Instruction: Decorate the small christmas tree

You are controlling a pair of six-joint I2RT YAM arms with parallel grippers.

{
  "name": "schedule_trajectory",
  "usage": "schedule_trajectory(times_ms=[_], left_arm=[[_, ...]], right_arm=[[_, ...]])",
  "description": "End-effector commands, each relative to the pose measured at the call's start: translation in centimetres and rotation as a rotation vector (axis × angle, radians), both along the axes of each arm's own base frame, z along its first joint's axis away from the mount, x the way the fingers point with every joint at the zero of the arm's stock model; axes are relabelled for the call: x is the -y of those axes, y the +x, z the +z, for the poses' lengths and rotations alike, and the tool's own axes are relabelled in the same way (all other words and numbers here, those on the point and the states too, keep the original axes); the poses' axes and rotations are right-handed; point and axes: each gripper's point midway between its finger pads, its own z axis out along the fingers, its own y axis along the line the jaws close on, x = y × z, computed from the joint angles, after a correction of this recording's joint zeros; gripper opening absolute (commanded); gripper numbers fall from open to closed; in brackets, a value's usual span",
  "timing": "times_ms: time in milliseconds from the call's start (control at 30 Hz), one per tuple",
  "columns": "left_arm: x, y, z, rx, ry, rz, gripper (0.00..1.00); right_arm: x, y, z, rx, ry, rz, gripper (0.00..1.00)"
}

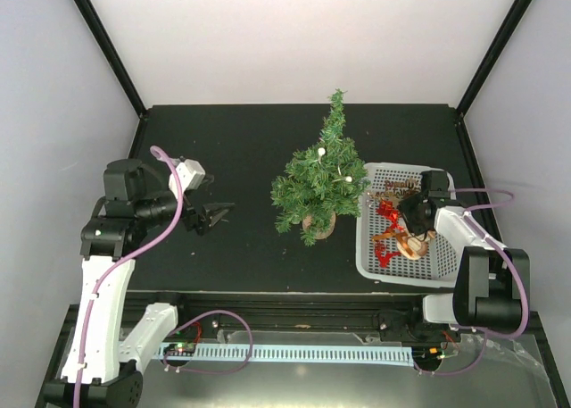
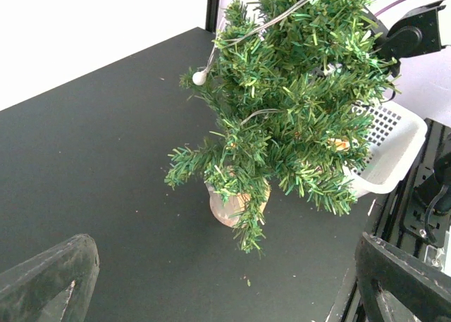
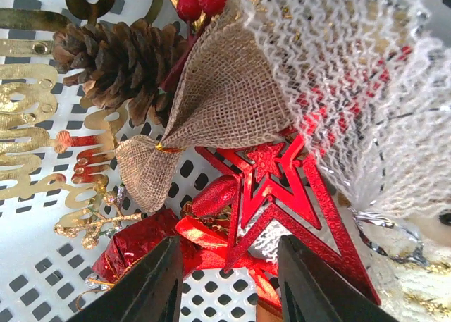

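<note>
Clear: bare table (image 1: pixel 241 154) between the wide-spread left gripper (image 1: pixel 219 219) and the small christmas tree (image 1: pixel 319 180), and the strip behind the tree.
Blocked: tree branches meet the white basket (image 1: pixel 379 270) rim.
Basket interior crowded: pine cone (image 3: pixel 116 61), burlap bow (image 3: pixel 218 103), red star (image 3: pixel 282 195) and white mesh (image 3: pixel 338 75), packed touching under the right gripper (image 3: pixel 225 280), whose jaws stand part-way apart.

A: What's the surface (image 1: pixel 232 158) like?
B: Matte black, with light walls around it.
A: What stands on it?
B: The small christmas tree (image 1: pixel 319 180), upright on its round wooden base (image 2: pixel 229 208) near the middle. A white basket (image 1: pixel 367 247) sits just to its right, branches overlapping the rim.
</note>
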Motion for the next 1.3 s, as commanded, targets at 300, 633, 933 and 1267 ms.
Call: schedule_trajectory(times_ms=[300, 633, 933, 1267], left_arm=[[-0.1, -0.2, 1.2, 0.030, -0.018, 0.005, 0.99], [0.0, -0.5, 1.4, 0.038, -0.027, -0.003, 0.99], [0.0, -0.7, 1.4, 0.051, -0.026, -0.003, 0.99], [-0.1, -1.0, 1.1, 0.058, -0.027, -0.001, 0.99]], right_arm=[[0.3, -0.8, -0.7, 0.007, -0.006, -0.008, 0.38], [1.4, 0.6, -0.2, 0.054, -0.029, -0.036, 0.24], [1.8, 1.8, 1.4, 0.108, -0.045, -0.024, 0.05], [2.0, 1.3, 6.3, 0.236, -0.110, 0.036, 0.01]])
